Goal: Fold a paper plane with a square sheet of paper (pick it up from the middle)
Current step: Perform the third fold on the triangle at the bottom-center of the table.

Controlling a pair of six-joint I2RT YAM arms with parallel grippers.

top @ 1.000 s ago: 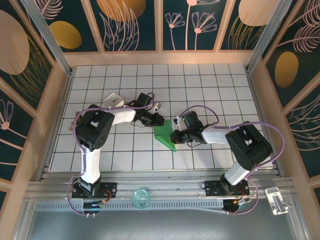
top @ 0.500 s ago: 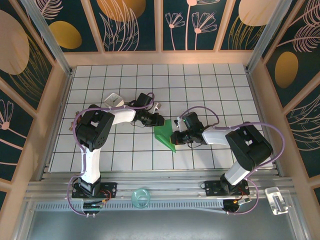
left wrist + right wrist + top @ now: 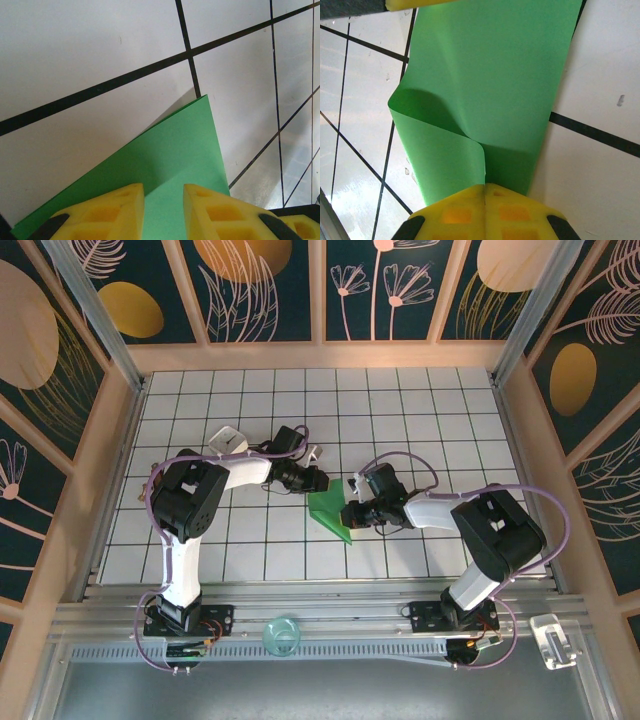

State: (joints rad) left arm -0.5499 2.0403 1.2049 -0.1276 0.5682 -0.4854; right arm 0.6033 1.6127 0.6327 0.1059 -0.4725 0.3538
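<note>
Right gripper (image 3: 485,186) is pinched tight on the green sheet (image 3: 490,70) at its curled fold — hold firm. Left gripper (image 3: 163,195), spread astride the corner ahead, should press flat.

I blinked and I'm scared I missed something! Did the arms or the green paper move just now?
No, nothing visibly moved. The right gripper stays pinched shut on the green paper. The left gripper stays open over the paper's far corner, and the paper lies where it did.
</note>
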